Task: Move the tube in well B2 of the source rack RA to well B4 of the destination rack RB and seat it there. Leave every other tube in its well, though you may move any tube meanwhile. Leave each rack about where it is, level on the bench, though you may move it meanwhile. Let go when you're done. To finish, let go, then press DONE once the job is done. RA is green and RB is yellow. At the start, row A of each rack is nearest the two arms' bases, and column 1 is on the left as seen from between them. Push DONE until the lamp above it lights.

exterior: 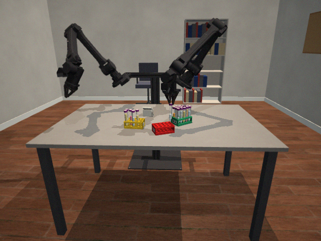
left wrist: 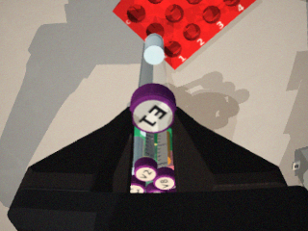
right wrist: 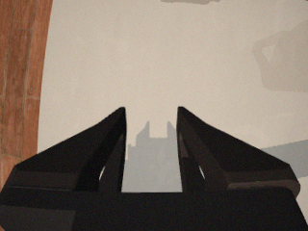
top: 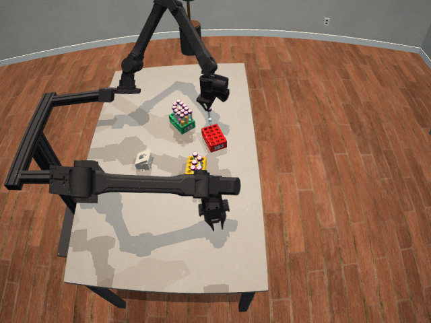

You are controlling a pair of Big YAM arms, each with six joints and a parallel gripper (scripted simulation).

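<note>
— How far is it?
— The left gripper (top: 209, 109) (exterior: 170, 103) (left wrist: 153, 116) pinches a tube (top: 209, 119) (exterior: 170, 115) (left wrist: 153, 115) in air; its origin well I cannot confirm. The right gripper (top: 218, 229) (exterior: 66, 96) (right wrist: 151, 116) is spread.
— Remaining?
— Seating, release, DONE.

In the top view, we find the yellow rack's (top: 188, 169) near end hidden behind the right arm (top: 139, 183); the tube caps' (top: 181, 115) lettering there is too small for us to read.
</note>
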